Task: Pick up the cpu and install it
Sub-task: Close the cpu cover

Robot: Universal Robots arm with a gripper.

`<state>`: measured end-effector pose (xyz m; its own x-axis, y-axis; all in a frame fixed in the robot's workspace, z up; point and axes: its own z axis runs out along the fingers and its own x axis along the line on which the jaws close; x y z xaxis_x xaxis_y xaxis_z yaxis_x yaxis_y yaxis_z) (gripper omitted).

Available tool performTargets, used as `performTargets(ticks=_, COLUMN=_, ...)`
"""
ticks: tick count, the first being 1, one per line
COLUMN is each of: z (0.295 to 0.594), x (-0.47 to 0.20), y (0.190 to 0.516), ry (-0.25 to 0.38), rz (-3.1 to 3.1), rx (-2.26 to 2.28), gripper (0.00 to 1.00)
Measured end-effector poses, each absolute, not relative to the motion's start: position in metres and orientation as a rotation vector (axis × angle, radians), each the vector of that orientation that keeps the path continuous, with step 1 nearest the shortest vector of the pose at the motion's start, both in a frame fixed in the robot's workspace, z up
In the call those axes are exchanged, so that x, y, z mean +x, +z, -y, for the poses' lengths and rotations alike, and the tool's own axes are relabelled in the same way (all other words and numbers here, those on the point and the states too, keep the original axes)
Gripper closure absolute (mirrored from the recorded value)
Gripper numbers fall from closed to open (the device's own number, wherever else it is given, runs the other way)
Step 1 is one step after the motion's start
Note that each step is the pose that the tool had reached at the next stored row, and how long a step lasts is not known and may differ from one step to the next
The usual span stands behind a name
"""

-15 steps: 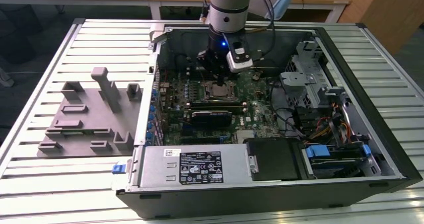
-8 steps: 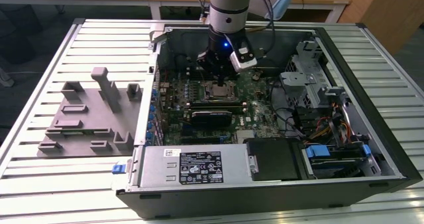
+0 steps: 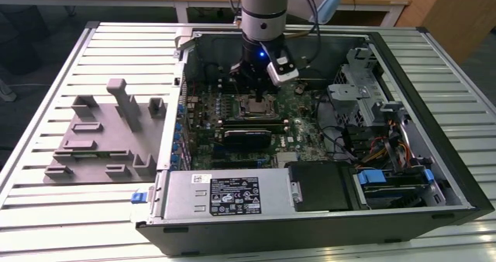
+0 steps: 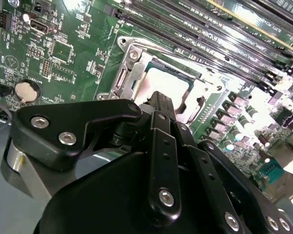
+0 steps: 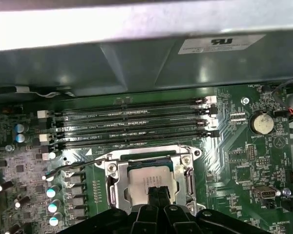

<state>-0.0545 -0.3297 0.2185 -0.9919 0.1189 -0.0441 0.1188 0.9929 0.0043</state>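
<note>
The cpu [image 5: 145,178] lies flat in the open motherboard socket, its silvery top showing in both wrist views [image 4: 162,79]. The metal socket frame [image 5: 115,187] surrounds it. My gripper [image 5: 158,191] hangs just above the chip's near edge with its two black fingers pressed together and nothing visible between them. In the exterior view the gripper [image 3: 257,93] reaches down into the open computer case, directly over the socket and cpu [image 3: 254,106]. Whether the fingertips touch the chip I cannot tell.
Memory slots [image 5: 132,126] run beside the socket, and a coin battery [image 5: 261,123] sits on the board. The case holds a power supply [image 3: 225,195], drive bays [image 3: 391,180] and cables. A grey fixture block [image 3: 101,140] stands on the slatted table at the exterior view's left.
</note>
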Motion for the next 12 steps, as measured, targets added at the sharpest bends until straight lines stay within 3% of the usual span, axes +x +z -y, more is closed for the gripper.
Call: performTargets(ticks=12, z=0.33, x=-0.075, y=0.212, ry=0.002, rz=-3.088, rx=0.205, gripper=0.89)
